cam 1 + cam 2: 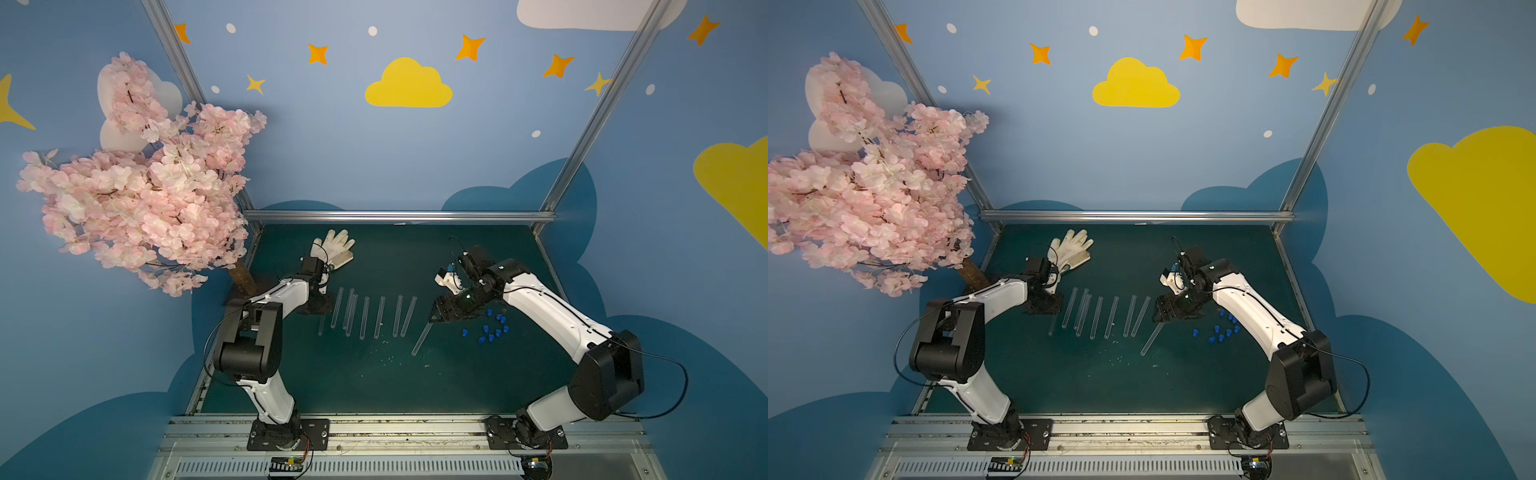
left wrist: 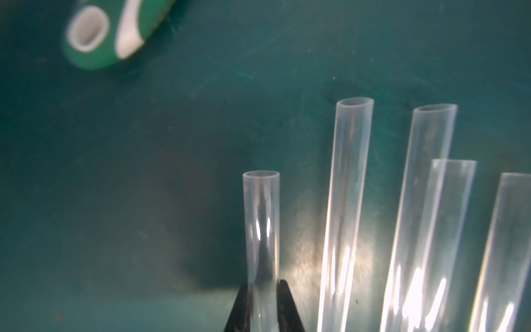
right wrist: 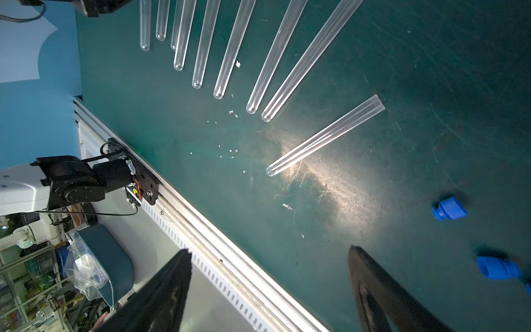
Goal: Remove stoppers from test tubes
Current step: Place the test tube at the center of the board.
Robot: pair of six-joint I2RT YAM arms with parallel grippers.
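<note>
Your left gripper [image 2: 263, 286] is clamped on the end tube [image 2: 261, 218], the one at the 9 o'clock end of the row. Its mouth is open, and these views do not show whether it rests on the mat [image 1: 374, 382] or is raised off it. The other tubes [image 1: 364, 318] of the row, seven of them, lie side by side on the mat toward 3 o'clock of it. Their mouths point toward 12 o'clock and their rounded ends toward 6, and two near the held one lie close against each other. Your right gripper [image 3: 268, 250] hangs at the 3 o'clock end of the row with its jaws spread wide and nothing between them. Just by it a lone tube [image 3: 324, 135] lies apart from the row, slanted, with its open mouth toward 1 o'clock and its rounded end toward 7. The stoppers [image 1: 482, 340] lie loose in a cluster at 3 o'clock of the right gripper, apart from every tube. A white glove [image 1: 334, 249] lies at 11 o'clock on the mat.
</note>
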